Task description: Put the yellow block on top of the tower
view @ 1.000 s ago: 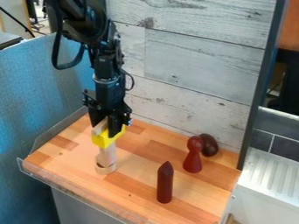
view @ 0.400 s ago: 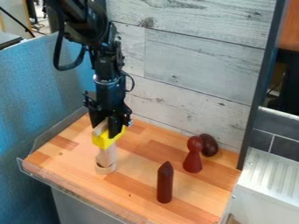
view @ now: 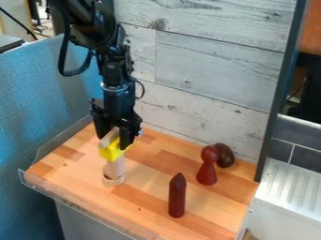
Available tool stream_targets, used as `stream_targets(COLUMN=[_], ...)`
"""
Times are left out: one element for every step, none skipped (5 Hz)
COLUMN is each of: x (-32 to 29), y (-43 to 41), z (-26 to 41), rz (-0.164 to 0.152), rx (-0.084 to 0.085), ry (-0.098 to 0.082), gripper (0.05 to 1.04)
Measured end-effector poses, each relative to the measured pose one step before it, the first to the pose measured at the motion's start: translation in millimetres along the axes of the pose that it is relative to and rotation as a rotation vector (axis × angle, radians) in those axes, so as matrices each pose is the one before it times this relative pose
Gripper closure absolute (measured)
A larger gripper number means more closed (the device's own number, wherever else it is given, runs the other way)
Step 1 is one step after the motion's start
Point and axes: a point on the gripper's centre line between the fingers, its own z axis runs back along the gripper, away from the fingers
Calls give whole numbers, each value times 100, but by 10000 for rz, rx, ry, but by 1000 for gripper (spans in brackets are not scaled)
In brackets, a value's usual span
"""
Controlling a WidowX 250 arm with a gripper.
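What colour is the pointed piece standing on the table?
Dark maroon, best seen in the camera view.

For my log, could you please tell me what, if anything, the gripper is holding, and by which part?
It cannot be told: the gripper is down at the yellow block, but any grip is unclear.
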Motion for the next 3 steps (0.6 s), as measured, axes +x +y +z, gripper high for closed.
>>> stream_targets(x=[38,2,4], y=[-25,-62,-125], z=[0,0,0], rz=[4,-2,-35], rx=[-16,-39,-79], ry=[-24,-1,-3], gripper=[76,82,83])
